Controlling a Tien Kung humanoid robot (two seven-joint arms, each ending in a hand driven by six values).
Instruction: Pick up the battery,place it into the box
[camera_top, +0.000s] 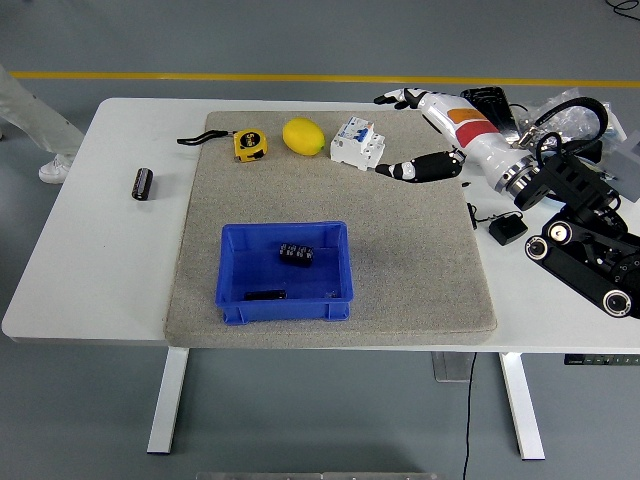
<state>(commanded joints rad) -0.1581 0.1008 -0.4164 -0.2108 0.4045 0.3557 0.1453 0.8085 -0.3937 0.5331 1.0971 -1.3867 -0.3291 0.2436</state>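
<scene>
Right hand (440, 130) raised over the mat's far right corner, fingers spread wide, thumb pointing left, holding nothing. Well apart from it, down to its left: battery (296, 254) lying inside the blue box (285, 307)

person (35, 125) cropped at left edge
</scene>
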